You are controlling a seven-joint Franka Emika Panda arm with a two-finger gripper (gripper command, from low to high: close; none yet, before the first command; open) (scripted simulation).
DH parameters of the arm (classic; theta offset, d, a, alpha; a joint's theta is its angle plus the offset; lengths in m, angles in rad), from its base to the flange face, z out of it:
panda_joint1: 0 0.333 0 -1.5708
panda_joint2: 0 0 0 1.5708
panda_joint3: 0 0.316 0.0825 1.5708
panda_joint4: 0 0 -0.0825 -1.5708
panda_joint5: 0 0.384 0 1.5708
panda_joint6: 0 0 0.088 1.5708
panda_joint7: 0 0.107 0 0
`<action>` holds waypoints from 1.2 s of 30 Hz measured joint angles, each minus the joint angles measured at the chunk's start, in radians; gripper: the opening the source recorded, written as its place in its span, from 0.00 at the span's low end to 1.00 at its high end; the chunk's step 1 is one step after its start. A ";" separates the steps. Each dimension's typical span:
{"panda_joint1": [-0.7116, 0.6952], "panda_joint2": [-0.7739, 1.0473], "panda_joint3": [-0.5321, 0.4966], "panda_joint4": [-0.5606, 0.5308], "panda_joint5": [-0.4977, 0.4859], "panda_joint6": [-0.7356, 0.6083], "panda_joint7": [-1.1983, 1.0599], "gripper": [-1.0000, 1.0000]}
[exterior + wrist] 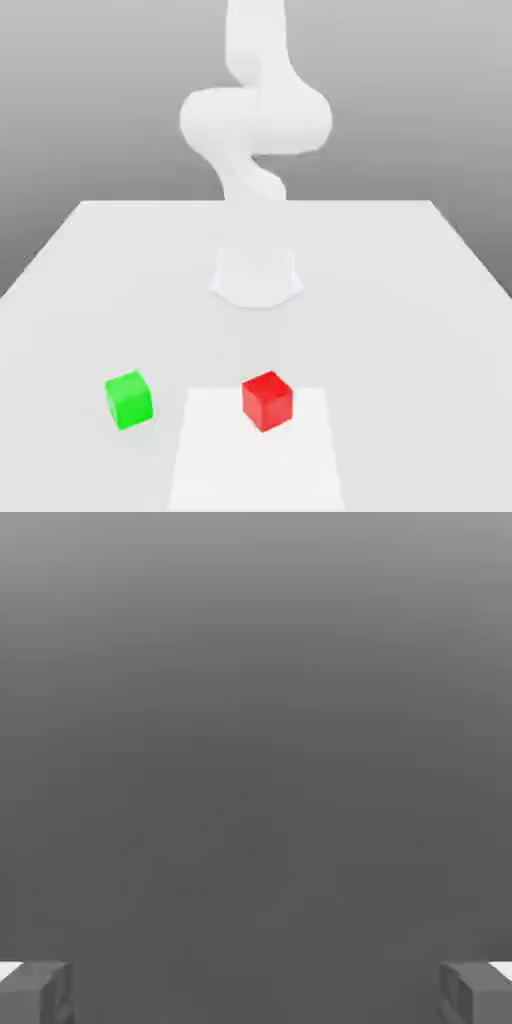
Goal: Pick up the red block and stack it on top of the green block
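The red block (pixel 267 400) sits on the white table (pixel 400 300) near its front edge, a little to the exterior view's right of centre. To the exterior view's left of it, about a hand's width away, the green block (pixel 129 399) rests at the same depth. Both cubes lie flat and apart. In the hand view my gripper (pixel 256 994) is open: its two grey fingertips (pixel 36 992) stand far apart with nothing between them, against a plain grey background. The white arm (pixel 255 120) rises from its base behind the blocks.
The arm's round base (pixel 256 275) stands mid-table behind the blocks. A paler rectangular patch (pixel 255 460) marks the table's front, under the red block. The table's edges run along the exterior view's left and right.
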 joint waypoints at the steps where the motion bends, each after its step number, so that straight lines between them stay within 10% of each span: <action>1: 0.012 0.034 -0.011 -0.028 0.001 0.024 -0.027 0.50; 17: 0.137 0.625 -0.102 -0.478 -0.011 0.432 -0.454 0.50; 24: 0.102 0.896 -0.042 -0.478 0.071 0.654 -0.547 0.50; 25: 0.086 0.926 -0.025 -0.475 0.072 0.679 -0.548 0.00; 36: 0.089 0.810 -0.042 -0.491 0.020 0.580 -0.511 0.00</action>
